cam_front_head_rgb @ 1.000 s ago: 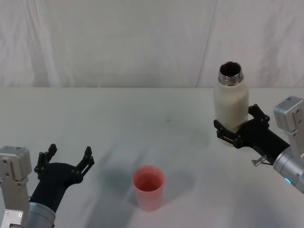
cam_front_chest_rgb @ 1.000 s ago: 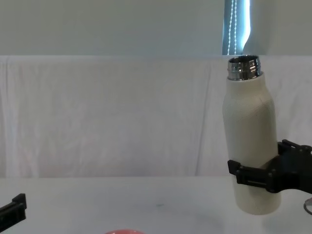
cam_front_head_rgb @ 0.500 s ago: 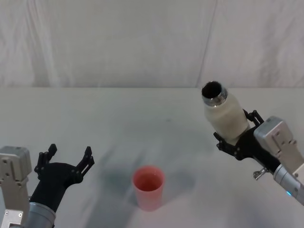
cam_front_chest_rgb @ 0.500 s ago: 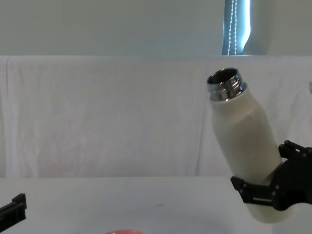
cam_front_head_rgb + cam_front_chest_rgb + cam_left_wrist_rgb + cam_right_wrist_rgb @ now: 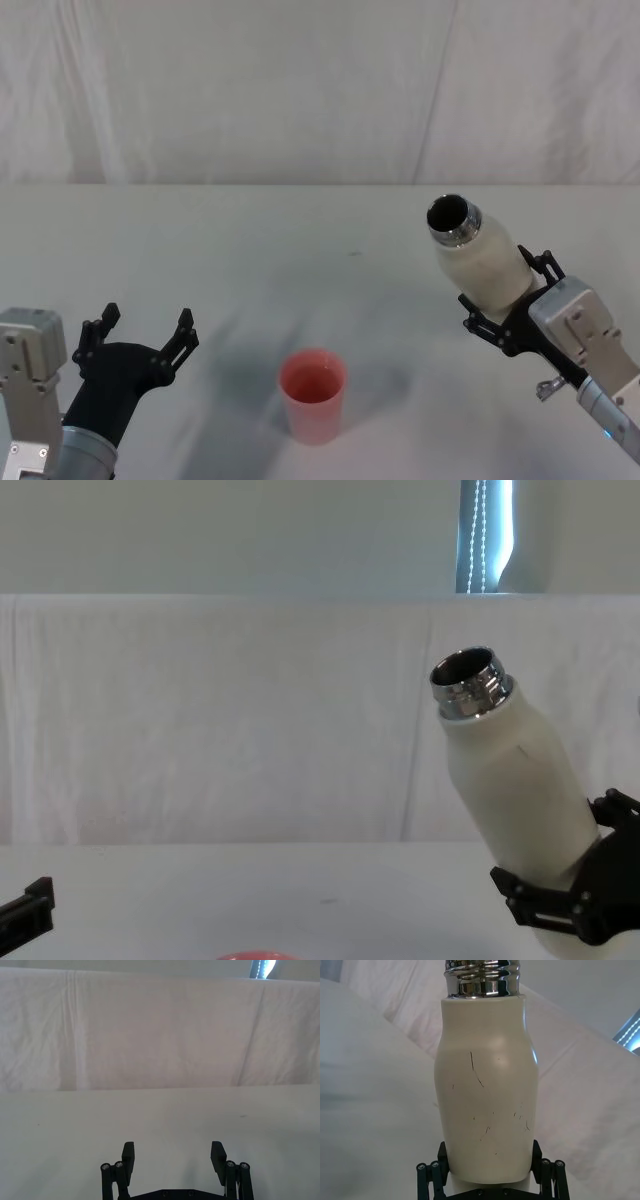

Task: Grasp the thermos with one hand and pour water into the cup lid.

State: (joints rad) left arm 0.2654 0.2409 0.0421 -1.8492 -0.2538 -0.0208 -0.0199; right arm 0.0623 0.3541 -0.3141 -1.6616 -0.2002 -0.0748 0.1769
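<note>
The cream-white thermos [image 5: 480,255] hangs above the table at the right, tilted with its open steel neck toward the left. My right gripper [image 5: 508,308] is shut on its lower body. The chest view shows the thermos [image 5: 515,790] leaning left, held by the right gripper [image 5: 565,905]. Up close, the thermos [image 5: 485,1105] sits between the right gripper [image 5: 490,1170] jaws. The pink-red cup lid [image 5: 313,393] stands upright at the front middle, well left of the thermos mouth; its rim [image 5: 255,955] peeks in low. My left gripper [image 5: 140,345] rests open at the front left, and the left gripper [image 5: 172,1155] holds nothing.
The white table [image 5: 300,240] stretches back to a draped white cloth backdrop [image 5: 250,90]. Bare tabletop lies between the cup lid and both grippers.
The thermos went from upright to tilted leftward, and my right gripper has carried it lower and nearer. The left arm and the cup lid have not moved.
</note>
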